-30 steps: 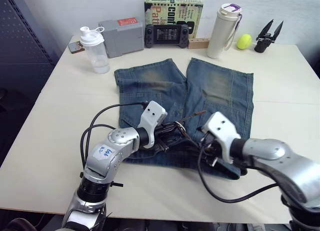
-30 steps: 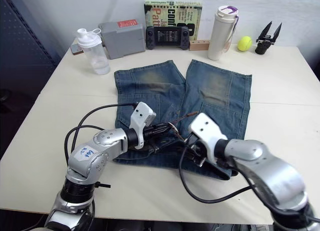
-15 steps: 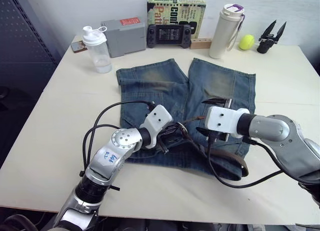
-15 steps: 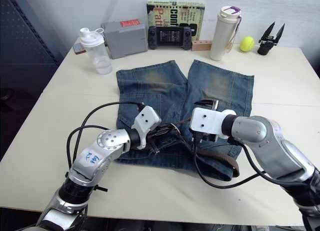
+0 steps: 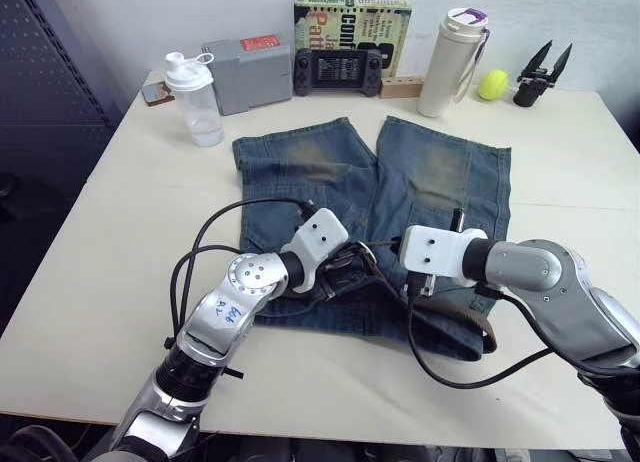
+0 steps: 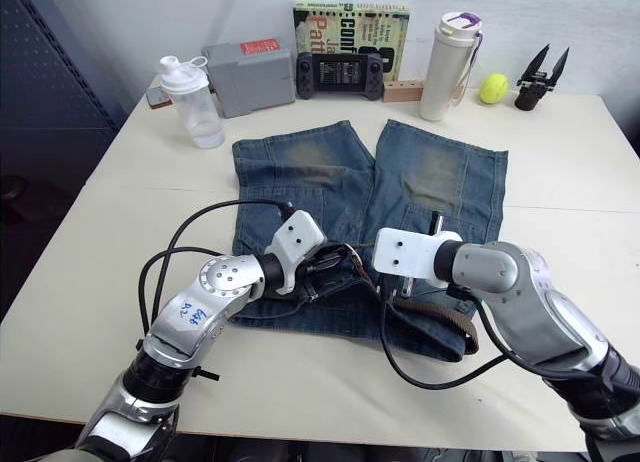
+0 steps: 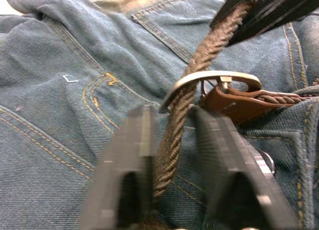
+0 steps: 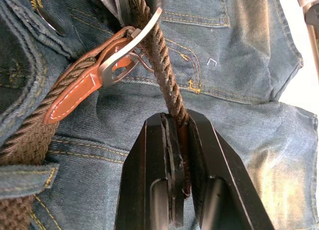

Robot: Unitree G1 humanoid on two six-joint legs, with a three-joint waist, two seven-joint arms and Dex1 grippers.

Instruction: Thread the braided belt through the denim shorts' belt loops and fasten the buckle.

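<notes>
Right wrist view: right gripper [image 8: 175, 140] clenched on braided belt [image 8: 157, 51], fingers pinching the free end. Belt's loose length runs straight from the fingers through the buckle [image 8: 122, 53], long axis in line w/ the gripper. Buckle is tilted up on edge, tan leather tab behind it leading to the belt part lying along the waistband.

Left wrist view: left gripper [image 7: 172, 140] released, fingers either side of the same strand just short of the buckle, gap visible on one side.

Left eye view: denim shorts [image 5: 300, 172] lie flat mid-table, legs pointing away from robot, waistband nearest. Both grippers meet at waistband centre; belt also curves along waistband toward robot's right.
</notes>
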